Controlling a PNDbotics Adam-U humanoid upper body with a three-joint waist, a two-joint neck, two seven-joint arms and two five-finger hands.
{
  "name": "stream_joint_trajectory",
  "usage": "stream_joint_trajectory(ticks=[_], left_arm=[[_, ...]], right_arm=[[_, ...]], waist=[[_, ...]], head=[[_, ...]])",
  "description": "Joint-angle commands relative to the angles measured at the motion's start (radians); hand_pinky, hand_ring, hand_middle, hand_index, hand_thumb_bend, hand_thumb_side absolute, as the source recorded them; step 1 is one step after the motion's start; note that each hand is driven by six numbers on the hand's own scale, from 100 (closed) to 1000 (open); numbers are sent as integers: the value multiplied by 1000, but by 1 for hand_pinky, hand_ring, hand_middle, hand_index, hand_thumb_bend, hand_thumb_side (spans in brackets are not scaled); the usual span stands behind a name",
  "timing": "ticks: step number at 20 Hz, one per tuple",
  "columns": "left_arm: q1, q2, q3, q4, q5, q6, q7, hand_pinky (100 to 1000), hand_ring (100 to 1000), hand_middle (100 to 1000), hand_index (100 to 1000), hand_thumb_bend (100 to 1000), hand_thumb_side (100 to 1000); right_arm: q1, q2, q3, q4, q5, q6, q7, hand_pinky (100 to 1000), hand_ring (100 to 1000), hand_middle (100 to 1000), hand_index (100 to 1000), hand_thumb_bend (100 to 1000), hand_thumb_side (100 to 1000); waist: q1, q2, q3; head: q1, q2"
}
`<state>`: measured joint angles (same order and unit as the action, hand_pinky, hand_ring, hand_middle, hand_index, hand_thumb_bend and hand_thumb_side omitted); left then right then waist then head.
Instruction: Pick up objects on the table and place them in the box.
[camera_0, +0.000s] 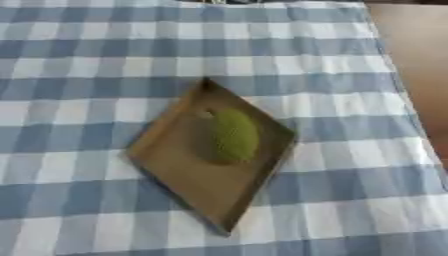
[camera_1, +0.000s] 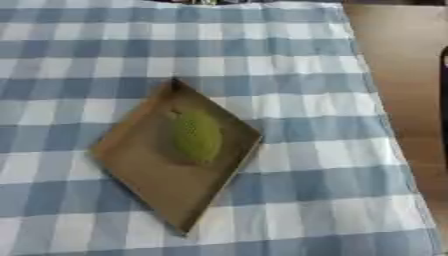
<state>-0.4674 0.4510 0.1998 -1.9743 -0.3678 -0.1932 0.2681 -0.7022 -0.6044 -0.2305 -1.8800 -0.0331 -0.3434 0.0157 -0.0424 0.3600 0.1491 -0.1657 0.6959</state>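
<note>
We see a green, bumpy object (camera_0: 232, 135) already lying inside the shallow brown box (camera_0: 175, 165) on the checked tabletop (camera_0: 79, 60). Nothing else waits there, so the task looks finished. No robot hand is in view, so we cannot tell its state.

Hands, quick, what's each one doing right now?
Left hand: not in view, cannot be told.
Right hand: not in view, cannot be told.

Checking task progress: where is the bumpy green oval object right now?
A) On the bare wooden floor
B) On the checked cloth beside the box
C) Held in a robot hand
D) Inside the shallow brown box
D: the bumpy green oval object lies within the walls of the shallow brown box; no hand shows.
</note>
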Motion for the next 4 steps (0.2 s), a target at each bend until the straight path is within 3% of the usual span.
stream_joint_trajectory(ticks=[1, 4], left_arm=[[-1, 7, 81, -25, 46, -30, 47, 792, 778, 743, 795, 196, 499], [23, 15, 146, -26, 87, -45, 88, 793, 778, 744, 794, 190, 507]], right_arm=[[-6, 0, -12, -50, 14, 11, -8, 810, 744, 673, 788, 100, 361], [-4, 16, -12, -72, 17, 24, -13, 810, 746, 674, 788, 100, 365]], waist=[[7, -14, -3], [10, -10, -9]], head=[[11, -20], [19, -26]])
